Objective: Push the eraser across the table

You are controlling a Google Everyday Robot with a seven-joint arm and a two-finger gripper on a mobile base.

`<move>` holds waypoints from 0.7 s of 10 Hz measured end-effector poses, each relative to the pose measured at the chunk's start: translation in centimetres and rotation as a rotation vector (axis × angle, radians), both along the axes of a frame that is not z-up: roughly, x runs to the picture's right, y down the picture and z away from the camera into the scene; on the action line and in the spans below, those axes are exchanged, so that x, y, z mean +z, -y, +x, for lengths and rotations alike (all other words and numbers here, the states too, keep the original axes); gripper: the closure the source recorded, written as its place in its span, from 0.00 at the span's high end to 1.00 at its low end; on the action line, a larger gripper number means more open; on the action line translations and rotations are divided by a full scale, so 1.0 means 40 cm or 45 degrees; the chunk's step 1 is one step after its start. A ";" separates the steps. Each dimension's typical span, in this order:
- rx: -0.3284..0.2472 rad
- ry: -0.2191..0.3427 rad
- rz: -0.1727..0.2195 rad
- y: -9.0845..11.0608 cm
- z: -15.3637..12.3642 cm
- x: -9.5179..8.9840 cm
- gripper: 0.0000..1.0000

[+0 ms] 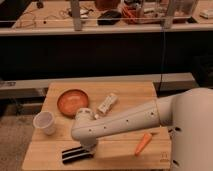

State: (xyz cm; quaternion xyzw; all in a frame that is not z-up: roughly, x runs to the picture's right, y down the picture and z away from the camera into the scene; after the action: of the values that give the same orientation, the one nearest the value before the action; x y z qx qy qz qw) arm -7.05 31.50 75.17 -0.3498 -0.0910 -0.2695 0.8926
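Eraser (76,154), black with white stripes, flat at near left edge of desk (131,155). Tool (89,146) down at eraser's right end, closed narrow, holding nothing; touching or just beside eraser, cannot tell. White arm comes from right. Carrot (143,143) near right, apart from eraser. White cup (44,123) at left edge. Farther: orange bowl (72,101), white oblong block (107,104) beside it.

Eraser (75,154): flat black block with thin pale lengthwise stripes, lying flat near the front left edge of the table (130,95) (light slatted wood). Its right end is hidden under the closed gripper (90,147).
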 end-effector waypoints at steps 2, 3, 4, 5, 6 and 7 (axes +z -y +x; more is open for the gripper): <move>0.004 0.000 -0.003 0.004 -0.003 -0.008 0.01; 0.005 -0.001 -0.003 0.005 -0.001 -0.008 0.01; 0.004 -0.001 -0.003 0.005 -0.002 -0.008 0.01; -0.002 0.001 -0.003 0.001 -0.004 -0.002 0.01; -0.002 0.001 -0.002 -0.001 -0.006 0.000 0.01; -0.001 0.000 -0.004 0.001 -0.006 -0.005 0.01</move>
State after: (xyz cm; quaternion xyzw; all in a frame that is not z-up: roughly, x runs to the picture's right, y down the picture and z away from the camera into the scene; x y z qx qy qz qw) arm -7.28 31.47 74.99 -0.3510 -0.0914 -0.2696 0.8920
